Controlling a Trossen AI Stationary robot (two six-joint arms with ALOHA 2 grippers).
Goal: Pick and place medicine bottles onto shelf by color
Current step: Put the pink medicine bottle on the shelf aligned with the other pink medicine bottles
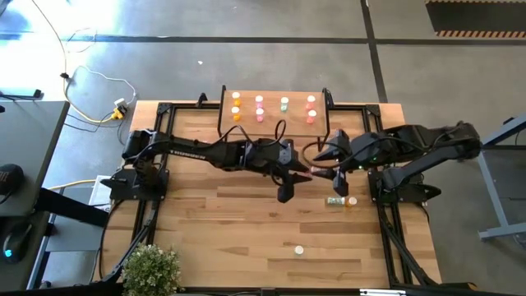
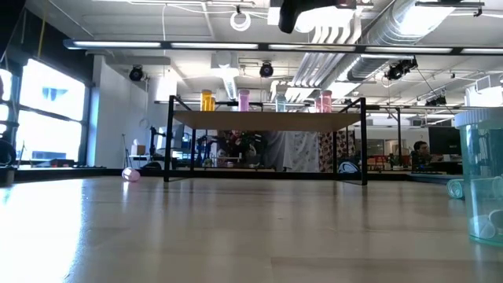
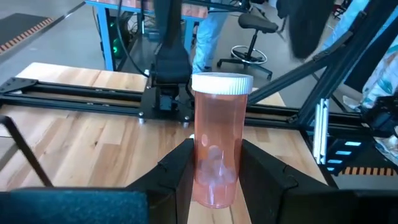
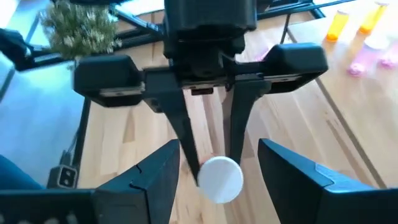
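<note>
A pink bottle (image 3: 216, 149) is pinched between the left gripper (image 3: 214, 177) fingers above mid-table, while the right gripper (image 4: 217, 168) fingers are spread around its cap. Seven bottles stand sorted on the shelf (image 1: 274, 130); several are on the table (image 1: 246, 222).

Open-plan robotics lab or industrial workspace. Exposed silver ducting (image 2: 369, 23) and strip lights along the ceiling, upper part of the low view. Polished concrete floor (image 1: 246, 20) with dark seams, top of the high view. Yellow cable (image 1: 99, 99) trails at upper left. Slatted wooden tabletop (image 1: 246, 222) on black metal framing. Rolling office chair (image 3: 252, 28) at upper centre of the left wrist view. Desks with monitors (image 2: 444, 141) at far right.
</note>
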